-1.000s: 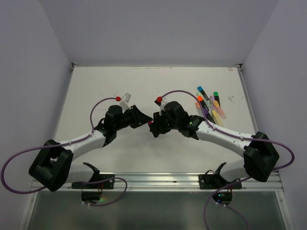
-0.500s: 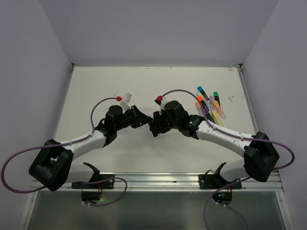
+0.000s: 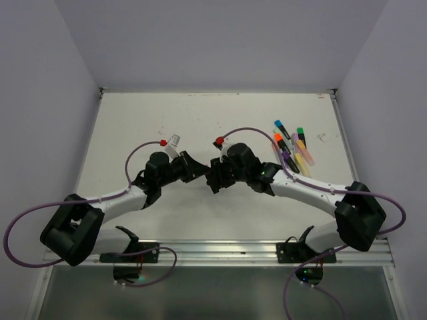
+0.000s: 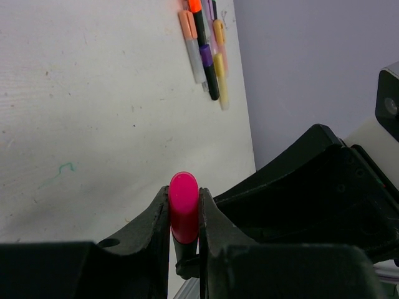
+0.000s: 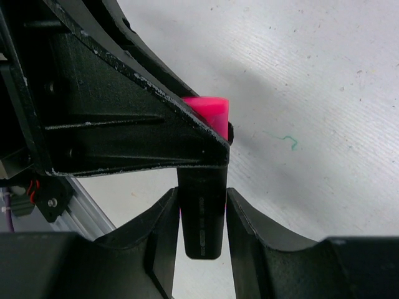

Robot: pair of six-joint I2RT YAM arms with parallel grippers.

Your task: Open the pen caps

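Note:
My left gripper (image 4: 184,194) is shut on a pink pen cap (image 4: 184,208), pinching it between both fingers. My right gripper (image 5: 201,198) is opening around the black highlighter body (image 5: 201,218) of the same pen. The pink cap (image 5: 213,111) shows above the left gripper's finger, which hides the join between cap and body. In the top view the two grippers meet nose to nose at mid-table, left gripper (image 3: 193,170) and right gripper (image 3: 213,177), with the pen above the surface. The other capped highlighters (image 3: 292,148) lie at the back right.
The highlighter cluster (image 4: 206,50) has orange, purple, yellow, blue and green caps and lies behind the right arm. A small green scribble (image 5: 283,140) marks the white table (image 3: 133,127). Walls close in the left, back and right sides.
Both wrists have shifted slightly, the left arm drawing a little to the front and left. The left grip on the pink pen has tightened and the right gripper is opening.

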